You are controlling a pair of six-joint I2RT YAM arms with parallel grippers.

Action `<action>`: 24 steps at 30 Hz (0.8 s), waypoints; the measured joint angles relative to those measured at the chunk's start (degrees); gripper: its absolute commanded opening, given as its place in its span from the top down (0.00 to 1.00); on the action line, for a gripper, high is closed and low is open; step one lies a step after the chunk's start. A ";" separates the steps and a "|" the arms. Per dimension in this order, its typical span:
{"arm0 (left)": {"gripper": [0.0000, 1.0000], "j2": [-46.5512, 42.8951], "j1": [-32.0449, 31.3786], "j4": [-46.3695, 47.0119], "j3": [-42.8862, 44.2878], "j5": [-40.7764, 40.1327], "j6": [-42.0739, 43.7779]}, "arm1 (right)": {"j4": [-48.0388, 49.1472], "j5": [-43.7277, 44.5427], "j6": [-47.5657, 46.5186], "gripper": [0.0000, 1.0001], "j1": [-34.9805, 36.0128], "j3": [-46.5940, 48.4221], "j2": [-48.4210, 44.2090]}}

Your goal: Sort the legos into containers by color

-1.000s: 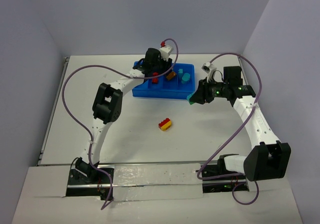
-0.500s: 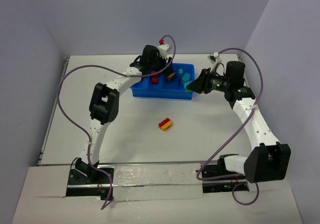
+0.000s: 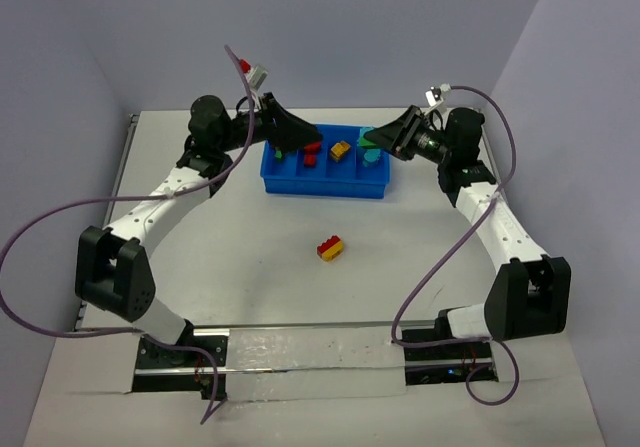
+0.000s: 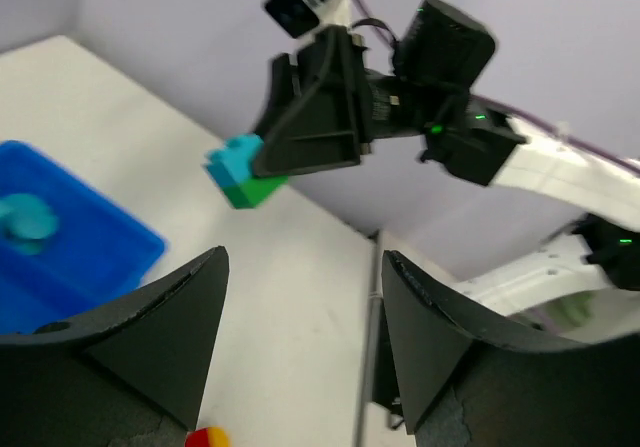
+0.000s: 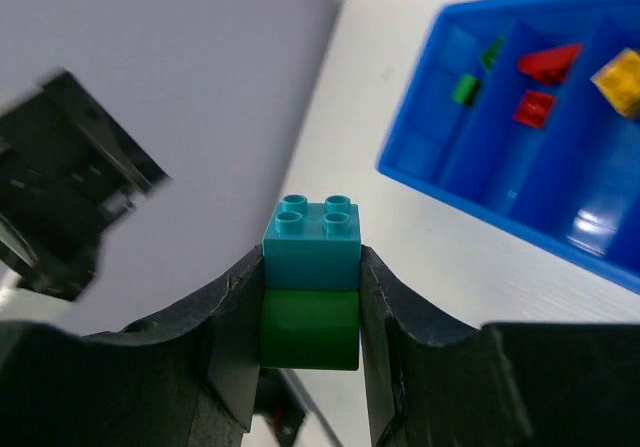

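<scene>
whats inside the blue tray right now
Green legos in the blue tray's end compartment, red legos next, then a yellow lego, and a teal lego too. From above, the left gripper and right gripper partly cover its ends.

Soft, even, bright light falls from above on the white tabletop (image 3: 250,257), and shadows under the arms are faint. A glossy strip (image 3: 300,351) along the near edge throws patchy glare. In the left wrist view the blue tray (image 4: 70,257) is smeared and the left gripper (image 4: 303,277) reads as near-featureless black. In the right wrist view the teal-and-green lego pair (image 5: 311,287) is sharp and the left arm (image 5: 70,187) behind it is blurred.
</scene>
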 measured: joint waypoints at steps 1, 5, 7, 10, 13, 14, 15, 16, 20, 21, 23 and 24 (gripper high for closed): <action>0.27 -0.07 -0.19 2.03 -1.03 0.70 -2.17 | 1.89 -0.17 1.79 1.00 0.28 -0.04 0.10; 0.27 2.28 -0.20 10.11 -5.50 1.96 -12.36 | 11.74 -2.57 8.51 1.00 2.14 -1.37 0.13; 0.27 4.06 -0.24 12.70 -6.75 2.08 -16.47 | 15.51 -3.85 10.84 1.00 3.28 -2.06 0.13; 0.28 6.24 -0.63 16.14 -7.42 2.32 -21.06 | 19.28 -5.65 12.60 1.00 4.87 -2.47 0.15; 0.28 7.18 -1.39 20.18 -7.56 2.79 -24.59 | 21.75 -6.70 13.05 1.00 5.90 -2.48 0.15; 0.28 7.26 -1.74 21.66 -7.56 3.09 -25.58 | 22.28 -7.01 13.06 1.00 6.13 -2.48 0.15; 0.28 7.30 -2.12 23.11 -7.56 3.41 -26.52 | 22.76 -7.28 13.06 1.00 6.32 -2.48 0.15; 0.28 7.30 -2.51 24.35 -7.56 3.65 -27.15 | 23.08 -7.43 13.06 1.00 6.45 -2.48 0.17; 0.28 7.37 -3.94 28.75 -7.57 4.84 -29.77 | 23.98 -7.59 13.01 1.00 6.86 -2.50 0.41; 0.28 7.39 -4.19 29.70 -7.58 5.02 -30.30 | 24.00 -7.61 13.01 1.00 6.89 -2.50 0.51; 0.28 7.39 -4.59 31.08 -7.58 5.26 -31.08 | 24.00 -7.63 13.01 1.00 7.11 -2.52 0.74; 0.29 7.40 -4.67 31.48 -7.58 5.27 -31.28 | 24.00 -7.66 12.99 1.00 7.24 -2.52 0.85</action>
